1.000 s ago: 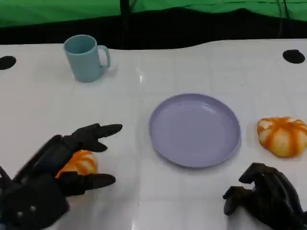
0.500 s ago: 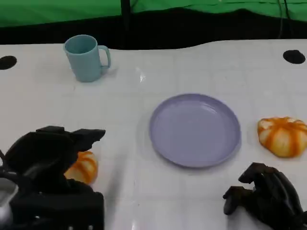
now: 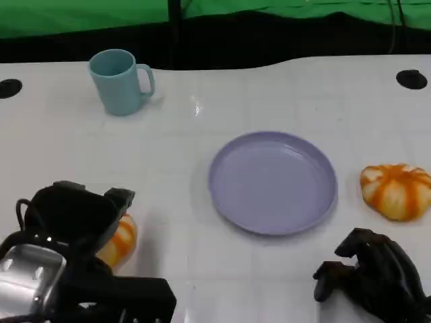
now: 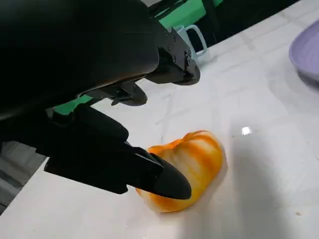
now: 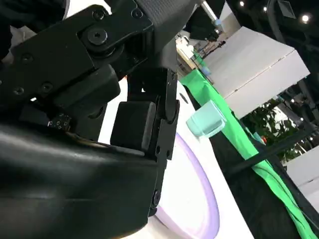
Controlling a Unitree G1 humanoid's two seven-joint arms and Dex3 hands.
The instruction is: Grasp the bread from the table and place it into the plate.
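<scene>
An orange and white bread (image 3: 121, 237) lies on the white table at the near left, half covered by my left hand (image 3: 74, 219). In the left wrist view, one black finger (image 4: 159, 177) touches the near side of this bread (image 4: 194, 159), while the other fingers (image 4: 169, 69) hover apart above it. The lilac plate (image 3: 273, 182) sits empty in the middle of the table. A second bread (image 3: 396, 190) lies to the right of the plate. My right hand (image 3: 370, 276) rests near the front edge at the right, fingers curled in with nothing in them.
A light blue cup (image 3: 120, 81) stands at the far left, and shows again as a cup (image 5: 208, 119) beyond the plate's rim (image 5: 199, 199) in the right wrist view. Two black holes (image 3: 9, 87) (image 3: 412, 79) mark the table's far corners. A green backdrop lies behind.
My left hand has turned over and dropped onto the left bread, fingers now spread open over it. The right hand, plate and right bread have not moved.
</scene>
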